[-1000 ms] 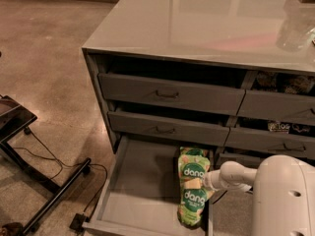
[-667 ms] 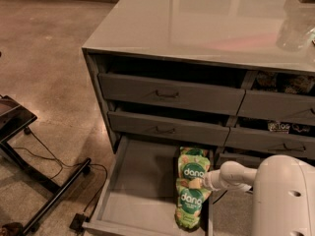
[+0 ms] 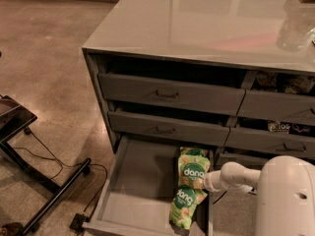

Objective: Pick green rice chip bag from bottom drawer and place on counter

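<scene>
The bottom drawer (image 3: 140, 183) is pulled out, and its grey floor shows on the left. Two alike light-green "dang" pouches lie along its right side. The green rice chip bag (image 3: 192, 167) is the farther one, standing tilted. The second pouch (image 3: 184, 206) lies nearer the drawer's front, leaning left. My gripper (image 3: 205, 181), on the end of a white arm coming in from the right, is at the right edge of the farther bag and touches it. The counter (image 3: 197, 23) is the glossy grey top above.
Two grey drawer fronts with dark handles (image 3: 167, 95) sit shut above the open drawer. The right-hand column of drawers holds packets (image 3: 283, 82). A clear wrapped thing (image 3: 295, 31) stands on the counter's right. A black stand with cables (image 3: 44, 191) is on the floor at left. My white body (image 3: 288, 200) fills the lower right.
The nearer pouch has shifted left and now leans away from the farther bag. The gripper stays at the farther bag's right edge.
</scene>
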Tool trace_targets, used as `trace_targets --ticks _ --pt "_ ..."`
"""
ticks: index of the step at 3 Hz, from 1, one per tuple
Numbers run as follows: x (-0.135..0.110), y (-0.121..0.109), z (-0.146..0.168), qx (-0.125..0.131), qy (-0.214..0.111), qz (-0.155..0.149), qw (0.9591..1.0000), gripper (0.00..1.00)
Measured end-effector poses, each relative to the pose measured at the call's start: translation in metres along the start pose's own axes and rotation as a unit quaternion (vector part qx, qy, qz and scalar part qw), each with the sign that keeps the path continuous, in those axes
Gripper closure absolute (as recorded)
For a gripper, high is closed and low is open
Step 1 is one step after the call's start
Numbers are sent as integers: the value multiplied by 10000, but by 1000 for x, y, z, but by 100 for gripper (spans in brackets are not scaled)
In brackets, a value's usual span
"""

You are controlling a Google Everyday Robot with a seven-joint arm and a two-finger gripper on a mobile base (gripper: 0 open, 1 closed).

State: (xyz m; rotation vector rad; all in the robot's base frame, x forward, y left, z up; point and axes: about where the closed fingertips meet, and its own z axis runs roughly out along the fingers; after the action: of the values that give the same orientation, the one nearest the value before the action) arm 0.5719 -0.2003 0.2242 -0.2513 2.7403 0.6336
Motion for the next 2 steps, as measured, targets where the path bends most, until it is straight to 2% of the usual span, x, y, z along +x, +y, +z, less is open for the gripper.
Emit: trace_targets --ticks 1,2 --pt "-2 6 -13 -27 -131 -66 9999 100" --pt "-9 22 -52 -23 -494 -272 9984 100"
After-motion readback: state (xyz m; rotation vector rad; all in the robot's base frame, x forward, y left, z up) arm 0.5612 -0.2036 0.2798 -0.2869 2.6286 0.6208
